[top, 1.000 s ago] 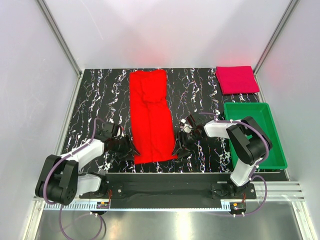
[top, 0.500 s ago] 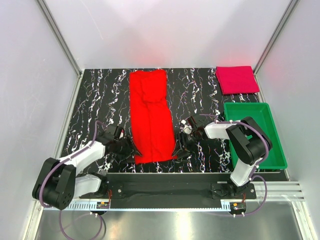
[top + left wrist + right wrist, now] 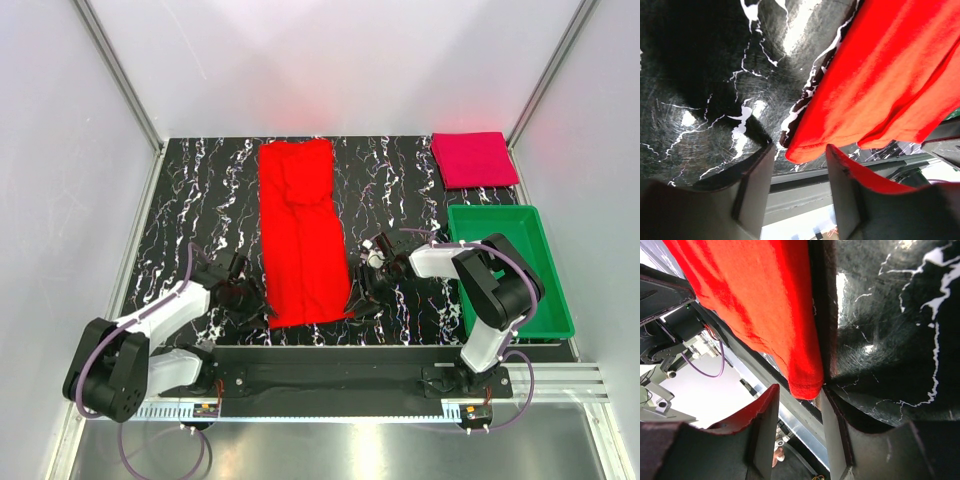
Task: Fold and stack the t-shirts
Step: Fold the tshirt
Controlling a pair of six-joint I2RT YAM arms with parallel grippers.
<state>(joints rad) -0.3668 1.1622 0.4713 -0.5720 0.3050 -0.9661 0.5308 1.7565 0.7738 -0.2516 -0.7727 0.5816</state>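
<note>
Roughly halfway, judging by layout. Noted crimson t-shirt (image 3: 474,158) folded square at far right corner of worktop (image 3: 200,200). Found red t-shirt (image 3: 300,230) narrowed to long strip mid-worktop, not yet folded short nor stacked. Saw left tool (image 3: 799,167) and right tool (image 3: 797,412) each spread apart astride a near corner, clamping nothing. Remaining: crosswise folds, stacking.

Overhead; wrist close-ups on red shirt (image 3: 300,240)

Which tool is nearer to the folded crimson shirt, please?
Right. The right tool sits near-left of the crimson shirt, at the red shirt's right corner; the left tool sits farther, at its left corner.
</note>
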